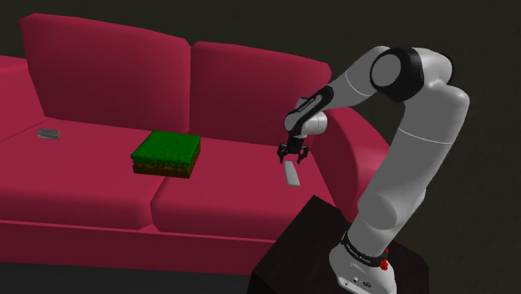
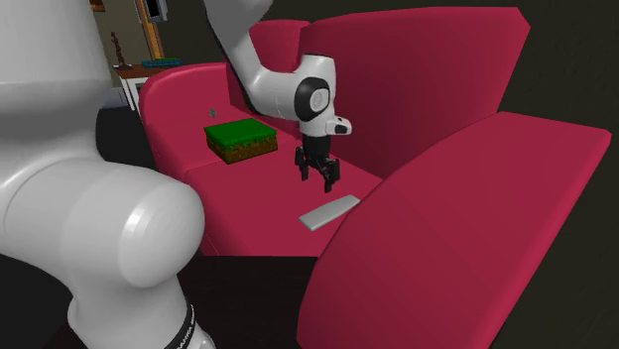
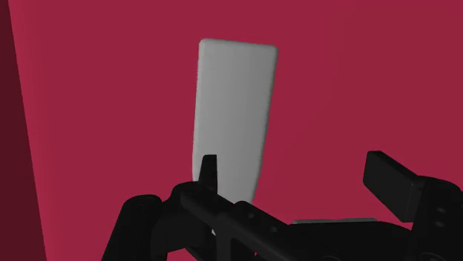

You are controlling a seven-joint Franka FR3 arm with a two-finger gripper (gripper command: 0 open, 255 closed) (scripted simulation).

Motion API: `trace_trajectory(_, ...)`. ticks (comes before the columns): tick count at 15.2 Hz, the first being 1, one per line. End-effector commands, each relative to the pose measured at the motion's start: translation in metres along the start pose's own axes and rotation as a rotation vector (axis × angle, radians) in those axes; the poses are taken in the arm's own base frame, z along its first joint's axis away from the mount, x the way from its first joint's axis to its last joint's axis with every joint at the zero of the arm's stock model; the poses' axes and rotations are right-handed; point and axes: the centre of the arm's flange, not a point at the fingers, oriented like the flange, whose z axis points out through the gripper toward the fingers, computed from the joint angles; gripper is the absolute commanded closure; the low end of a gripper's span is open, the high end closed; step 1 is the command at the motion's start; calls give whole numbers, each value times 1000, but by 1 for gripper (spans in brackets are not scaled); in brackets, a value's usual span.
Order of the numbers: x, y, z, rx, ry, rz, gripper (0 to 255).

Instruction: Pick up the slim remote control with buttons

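Note:
The remote (image 1: 291, 174) is a slim plain grey slab lying flat on the red sofa seat (image 1: 225, 192), close to the armrest; no buttons are drawn on it. My black gripper (image 1: 293, 155) hangs just above its far end, pointing down and not touching it. In the second exterior view the gripper (image 2: 317, 178) hovers over the seat a little behind the remote (image 2: 329, 211). In the wrist view the remote (image 3: 234, 111) stretches away from the open gripper (image 3: 297, 172), with one finger (image 3: 209, 174) over its near end and nothing between the fingers.
A green-topped brown block (image 1: 166, 153) sits on the seat seam toward the shoulder view's left. A small grey object (image 1: 49, 134) lies far left on the sofa. The armrest (image 1: 351, 159) rises right beside the remote. The dark stand (image 1: 309, 250) is in front.

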Motion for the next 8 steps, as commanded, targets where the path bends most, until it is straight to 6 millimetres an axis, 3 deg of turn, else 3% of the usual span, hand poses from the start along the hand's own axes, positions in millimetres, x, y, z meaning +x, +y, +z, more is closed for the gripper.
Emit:
trace_trajectory(1,16,14,19,-4,2,43,0)
trace_trajectory(4,35,34,47,-9,3,107,0)
trace_trajectory(8,37,35,65,-9,3,111,0)
